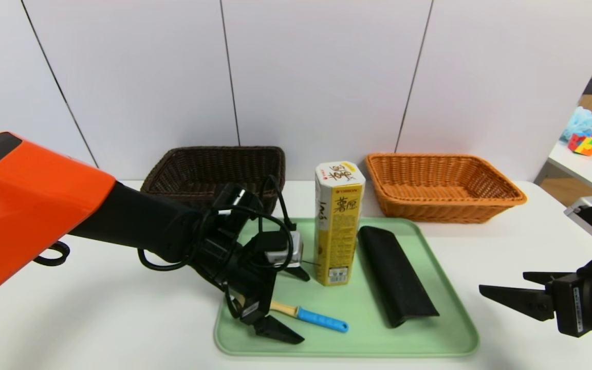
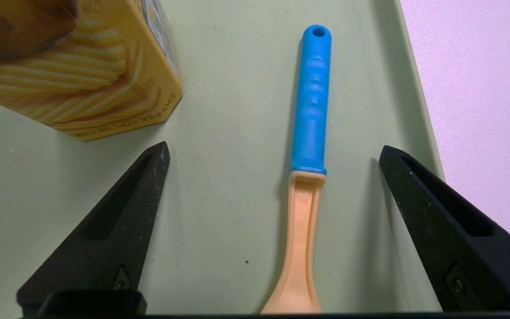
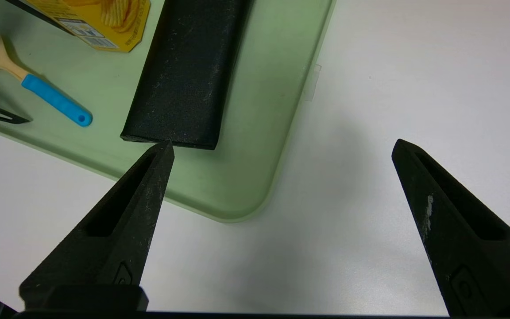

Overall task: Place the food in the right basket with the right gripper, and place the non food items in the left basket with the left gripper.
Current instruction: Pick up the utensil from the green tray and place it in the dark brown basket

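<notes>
Spatula [image 2: 310,110] lies on the tray [image 1: 345,349] between the spread fingers of the left gripper [image 2: 274,148], not gripped. Snack box [image 1: 338,226] and black case [image 1: 396,275] stand beyond that hand, also unsorted; right gripper [image 3: 283,144], spread and empty, waits beside the tray

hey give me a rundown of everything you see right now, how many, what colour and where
spoon-like utensil: one, blue and tan, on tray between left claw's fingers
snack box: one, yellow and white, upright on tray
black item: one, black, tray's right side
tray: one, green, on table
baskets: two, dark brown behind tray's left, orange-brown behind its right
puzzle cube: one, multicoloured, far right
left claw: black, open over utensil
right claw: black, open, parked right of tray
</notes>
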